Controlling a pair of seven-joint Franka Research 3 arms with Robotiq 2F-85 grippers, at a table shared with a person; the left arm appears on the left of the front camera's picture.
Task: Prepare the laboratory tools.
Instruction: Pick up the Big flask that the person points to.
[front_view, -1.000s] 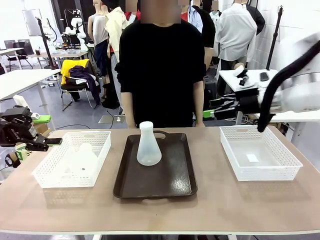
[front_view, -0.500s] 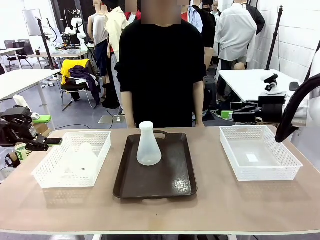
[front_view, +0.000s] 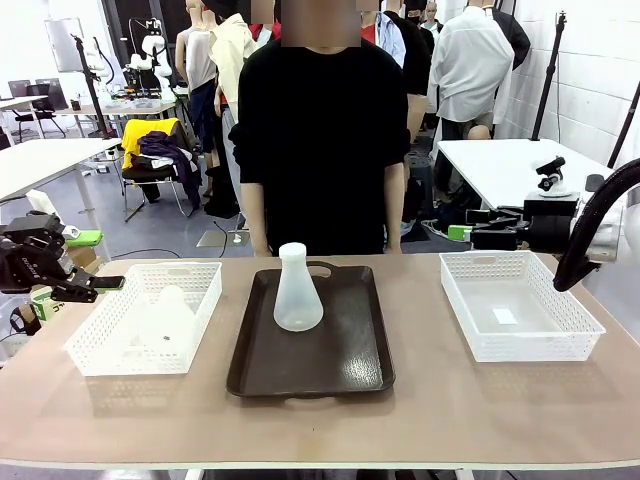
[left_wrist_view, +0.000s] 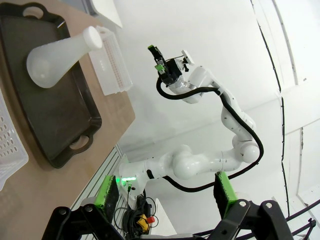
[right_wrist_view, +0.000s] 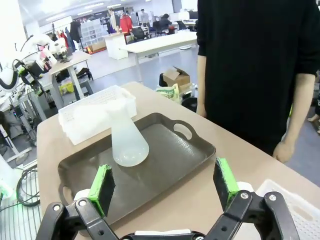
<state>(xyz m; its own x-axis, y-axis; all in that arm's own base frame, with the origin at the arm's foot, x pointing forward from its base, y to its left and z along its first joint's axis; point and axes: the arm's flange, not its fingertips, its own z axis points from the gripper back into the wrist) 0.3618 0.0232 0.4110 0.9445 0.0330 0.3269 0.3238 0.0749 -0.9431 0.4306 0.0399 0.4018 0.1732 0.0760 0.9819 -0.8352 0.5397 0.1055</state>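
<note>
Retreating beyond the right basket (front_view: 525, 345) toward the counter (front_view: 450, 410) edge, the right hand (front_view: 472, 228), spread and empty, leaves one flask (front_view: 298, 290) upright on the brown tray (front_view: 330, 360), well apart, apparently placed. The left hand (front_view: 100, 260), also spread, hovers beside the left basket (front_view: 130, 362) holding the second flask (front_view: 168, 315).

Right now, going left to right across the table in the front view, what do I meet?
Left white mesh basket with a frosted flask inside → dark brown tray carrying an upright flask → right white mesh basket.
</note>
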